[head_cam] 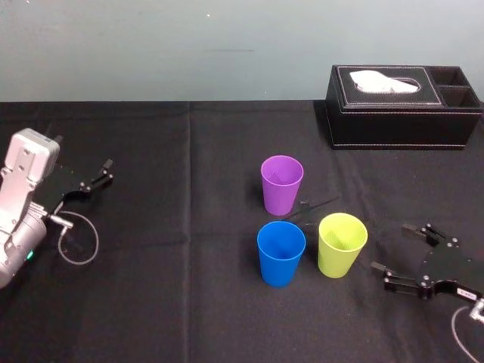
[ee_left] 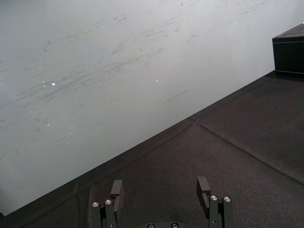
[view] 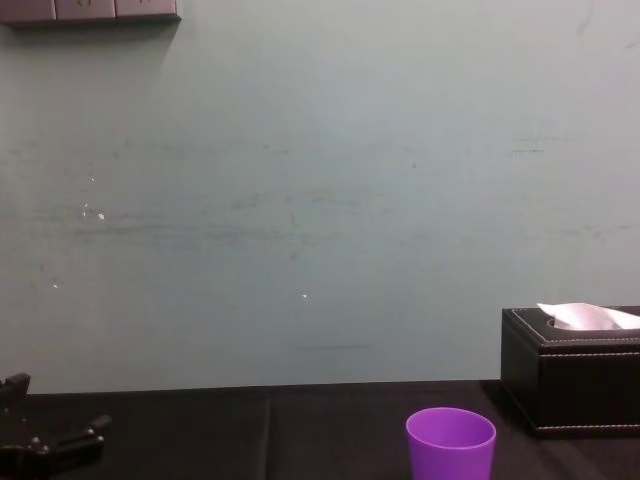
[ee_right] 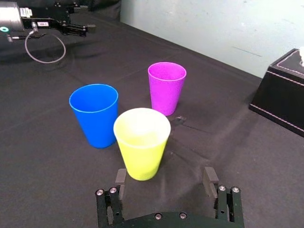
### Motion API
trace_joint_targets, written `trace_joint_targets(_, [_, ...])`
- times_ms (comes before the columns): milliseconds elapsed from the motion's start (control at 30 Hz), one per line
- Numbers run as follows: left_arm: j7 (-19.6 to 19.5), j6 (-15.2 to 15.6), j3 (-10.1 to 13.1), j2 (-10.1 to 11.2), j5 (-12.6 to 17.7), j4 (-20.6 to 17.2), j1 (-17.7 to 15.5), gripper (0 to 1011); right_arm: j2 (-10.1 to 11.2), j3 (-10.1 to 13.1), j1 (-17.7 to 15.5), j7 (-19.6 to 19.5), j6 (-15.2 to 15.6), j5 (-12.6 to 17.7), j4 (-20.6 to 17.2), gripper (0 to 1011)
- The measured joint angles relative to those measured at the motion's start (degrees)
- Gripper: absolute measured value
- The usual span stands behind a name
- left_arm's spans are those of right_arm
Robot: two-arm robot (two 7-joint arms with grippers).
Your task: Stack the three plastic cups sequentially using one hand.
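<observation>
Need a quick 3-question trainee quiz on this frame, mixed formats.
1. True or false: the left claw, parked at the left, holds a cup.
2. Which cup stands nearest the right claw? A purple, B blue, C yellow-green.
3. Fill in: the tissue box stands on the robot's far ___ side.
Key: 1 false, it is open and empty; 2 C, the yellow-green cup; 3 right.

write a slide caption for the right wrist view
Open right gripper facing the lime cup, blue cup and purple cup upright beyond
</observation>
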Motion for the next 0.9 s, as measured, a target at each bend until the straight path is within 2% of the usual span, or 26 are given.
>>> trace_joint_targets(233, [0.0, 0.0, 0.0, 0.0, 0.0, 0.0, 0.0, 1011, -3.0, -2.1, 3.0, 0.8, 1.1, -1.4, 1.4, 1003])
trace_joint_targets(367, [0.0, 0.0, 0.0, 0.0, 0.0, 0.0, 0.0, 1011, -3.9, -2.9, 4.3, 1.4, 1.5, -1.7, 2.0, 1003])
trace_joint_targets(900, [0.0, 0.0, 0.0, 0.0, 0.0, 0.0, 0.0, 1011, -6.3, -6.0, 8.9, 2.5, 2.7, -3.2, 4.1, 1003])
